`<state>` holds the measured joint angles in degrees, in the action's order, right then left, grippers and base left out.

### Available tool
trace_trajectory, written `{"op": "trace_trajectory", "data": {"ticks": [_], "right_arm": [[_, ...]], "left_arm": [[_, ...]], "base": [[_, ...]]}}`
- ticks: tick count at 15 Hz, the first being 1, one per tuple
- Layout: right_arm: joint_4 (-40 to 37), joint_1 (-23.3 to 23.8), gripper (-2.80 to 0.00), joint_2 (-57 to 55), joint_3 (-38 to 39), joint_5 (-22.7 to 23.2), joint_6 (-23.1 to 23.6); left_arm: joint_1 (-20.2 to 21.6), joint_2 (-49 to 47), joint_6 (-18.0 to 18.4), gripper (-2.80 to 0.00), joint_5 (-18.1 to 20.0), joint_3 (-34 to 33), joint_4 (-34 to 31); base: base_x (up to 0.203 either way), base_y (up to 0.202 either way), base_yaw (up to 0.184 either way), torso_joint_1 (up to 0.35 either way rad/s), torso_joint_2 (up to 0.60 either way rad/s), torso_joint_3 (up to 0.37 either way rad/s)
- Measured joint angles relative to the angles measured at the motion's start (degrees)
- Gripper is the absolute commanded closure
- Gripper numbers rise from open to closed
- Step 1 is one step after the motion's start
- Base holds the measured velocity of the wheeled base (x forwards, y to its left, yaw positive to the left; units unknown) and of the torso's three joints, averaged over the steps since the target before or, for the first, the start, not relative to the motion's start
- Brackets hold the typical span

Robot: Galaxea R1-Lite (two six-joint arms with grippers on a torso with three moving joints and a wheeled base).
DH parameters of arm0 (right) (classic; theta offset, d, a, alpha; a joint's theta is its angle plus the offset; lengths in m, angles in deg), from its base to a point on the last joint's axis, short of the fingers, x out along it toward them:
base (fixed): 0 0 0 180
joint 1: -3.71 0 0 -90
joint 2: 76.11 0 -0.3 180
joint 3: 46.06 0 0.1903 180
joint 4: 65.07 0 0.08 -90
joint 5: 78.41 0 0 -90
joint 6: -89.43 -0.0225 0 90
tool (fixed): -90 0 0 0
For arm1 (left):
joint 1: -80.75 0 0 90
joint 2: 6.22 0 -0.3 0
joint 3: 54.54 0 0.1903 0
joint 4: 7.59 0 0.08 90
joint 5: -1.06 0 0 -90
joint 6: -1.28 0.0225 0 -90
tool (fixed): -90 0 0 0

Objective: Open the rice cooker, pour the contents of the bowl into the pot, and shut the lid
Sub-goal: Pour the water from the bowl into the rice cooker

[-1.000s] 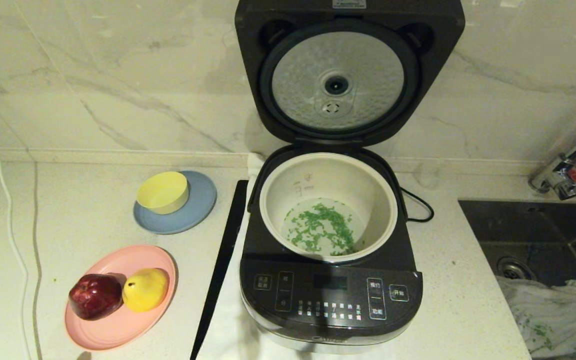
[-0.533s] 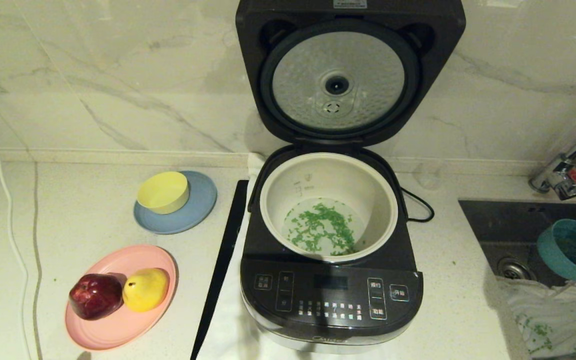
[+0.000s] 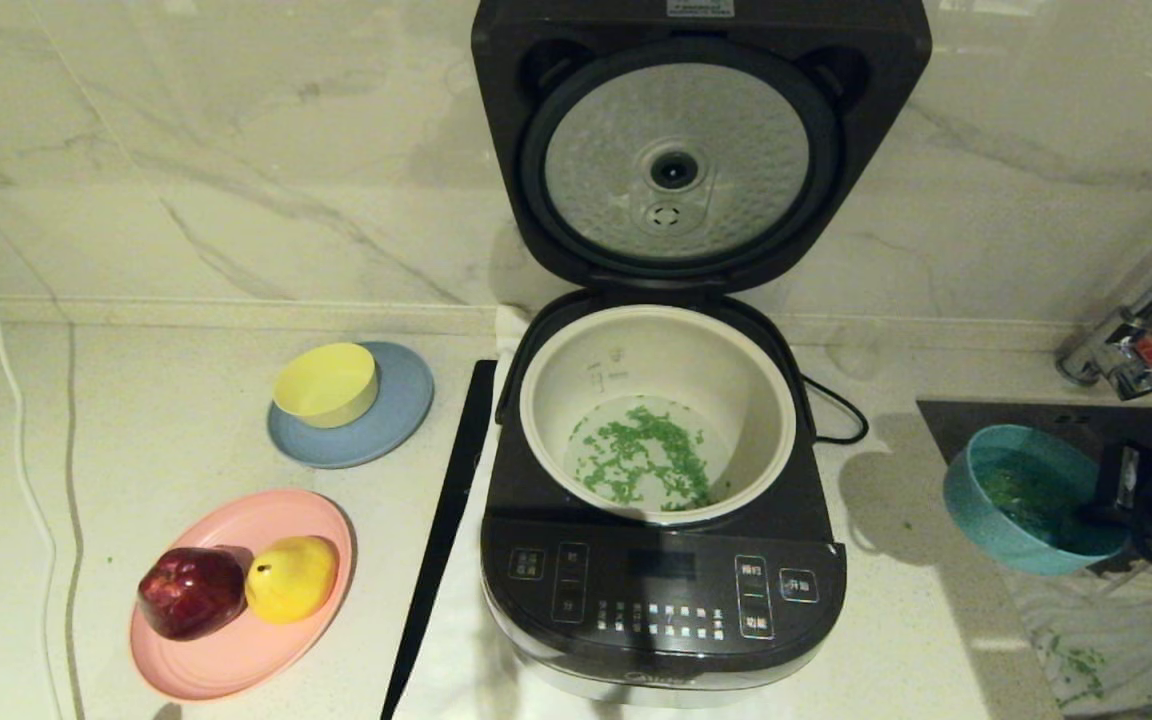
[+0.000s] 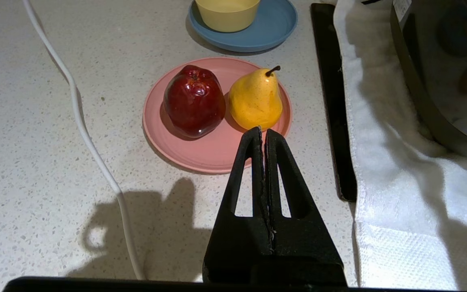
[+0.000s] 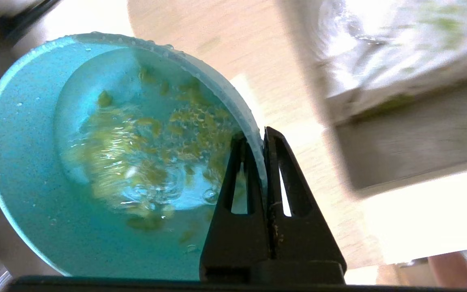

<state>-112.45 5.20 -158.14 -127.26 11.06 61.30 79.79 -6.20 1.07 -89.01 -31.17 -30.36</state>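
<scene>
Head view: the cooker (image 3: pixel 663 590) stands near the counter's (image 3: pixel 166 420) back edge. Its glossy dark panel carries white printed button labels, too small to read; a faint brand mark on the front lip is also unreadable. The lid (image 3: pixel 701 150) stands upright against the marble wall, showing a dimpled silver disc with a round centre vent. A sticker on its top edge cannot be read. The round cream pot (image 3: pixel 658 412) sits in the cooker with printed level marks on its inner wall; chopped green bits lie in water on its bottom. The teal bowl (image 3: pixel 1031 498) hangs tilted at the counter's right edge, by the sink (image 3: pixel 1036 425), gripped at its rim by the right gripper (image 3: pixel 1108 500). Half a second earlier the bowl was further right, over the sink; it is now nearer the cooker. Nothing else has shifted.

Left wrist view: the left gripper (image 4: pixel 263 134) hovers over the counter's front left area, its black fingers pressed together on nothing. Beyond it a pink plate (image 4: pixel 213 152) holds a glossy red apple (image 4: pixel 194 100) and a yellow pear (image 4: pixel 255 99).

Right wrist view: the right gripper (image 5: pixel 253 140) clamps the bowl (image 5: pixel 35 182) rim, one finger inside, one outside. The bowl holds water and green bits; droplets bead along the rim.
</scene>
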Motion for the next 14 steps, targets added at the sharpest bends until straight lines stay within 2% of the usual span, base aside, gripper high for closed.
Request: {"op": "trace_trajectory", "data": {"ticks": [4, 7, 10, 14], "right_arm": [[-6.49, -15.72, 0.0, 2.16, -6.57, -3.75, -5.38], [-7.29, -25.56, 0.0, 1.03, -11.42, -8.3, -6.83], [-7.28, -32.17, 0.0, -2.0, -17.74, -14.26, -7.51], [-6.06, -39.04, 0.0, -5.76, -25.31, -17.97, -7.64]], "left_arm": [[0.0, 0.0, -0.01, 0.0, 0.0, 0.0, 0.0], [0.0, 0.0, -0.02, 0.0, -0.01, 0.0, 0.0], [0.0, 0.0, 0.0, 0.0, -0.01, 0.0, 0.0], [0.0, 0.0, -0.01, 0.0, -0.01, 0.0, 0.0]], "base": [[0.0, 0.0, 0.0, 0.0, 0.0, 0.0], [0.0, 0.0, 0.0, 0.0, 0.0, 0.0], [0.0, 0.0, 0.0, 0.0, 0.0, 0.0], [0.0, 0.0, 0.0, 0.0, 0.0, 0.0]]}}
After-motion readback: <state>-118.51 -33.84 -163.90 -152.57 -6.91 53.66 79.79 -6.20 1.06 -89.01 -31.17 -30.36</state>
